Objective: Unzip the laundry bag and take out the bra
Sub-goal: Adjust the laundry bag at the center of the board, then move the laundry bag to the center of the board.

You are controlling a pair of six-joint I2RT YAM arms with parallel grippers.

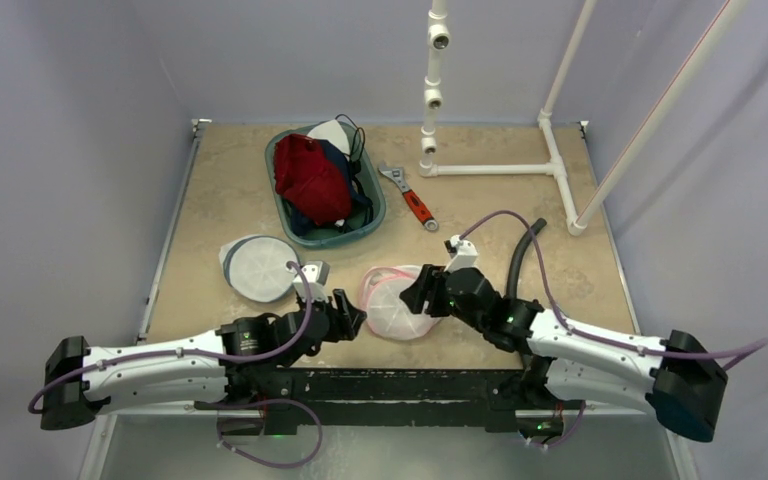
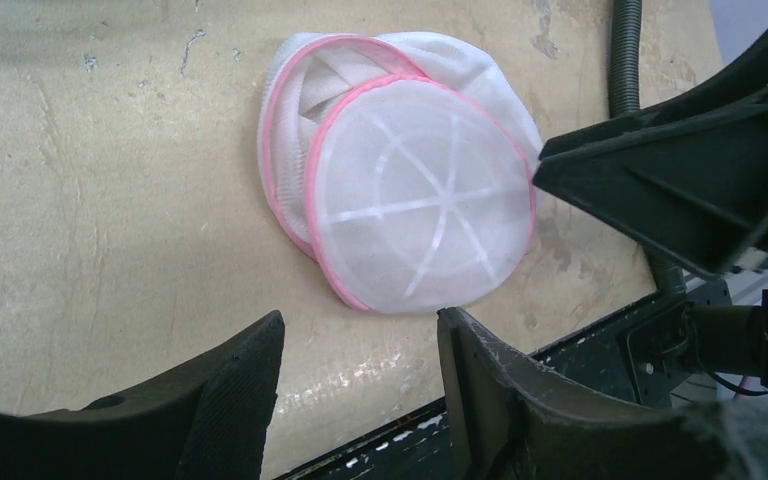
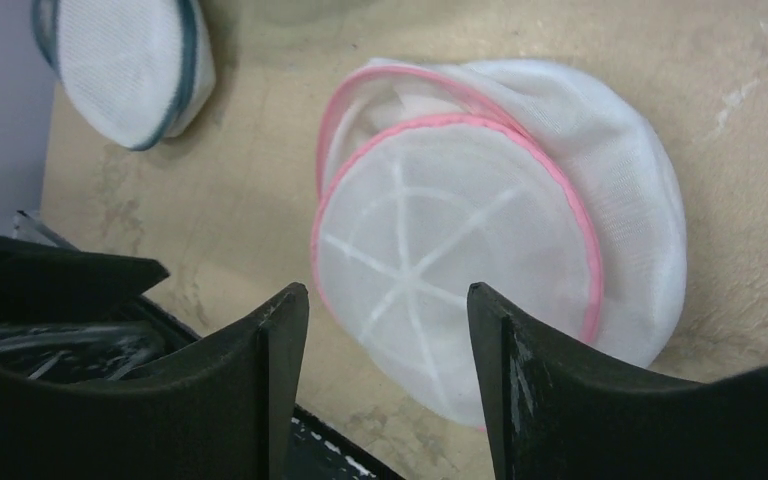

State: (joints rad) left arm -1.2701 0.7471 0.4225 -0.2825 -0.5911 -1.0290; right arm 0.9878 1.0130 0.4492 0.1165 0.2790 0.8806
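Round white mesh laundry bag with pink trim [image 1: 397,303] lies on the worktop [image 1: 222,180], nearside of the teal plastic basket [image 1: 380,207]. My left fingers [image 1: 348,318] and right fingers [image 1: 412,292] are spread, empty. I'd pin one rim, then trace the pink seam for the zip pull.

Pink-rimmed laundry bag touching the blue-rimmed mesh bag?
Apart. The right wrist view shows bare table between the pink-rimmed bag and the blue-rimmed bag.
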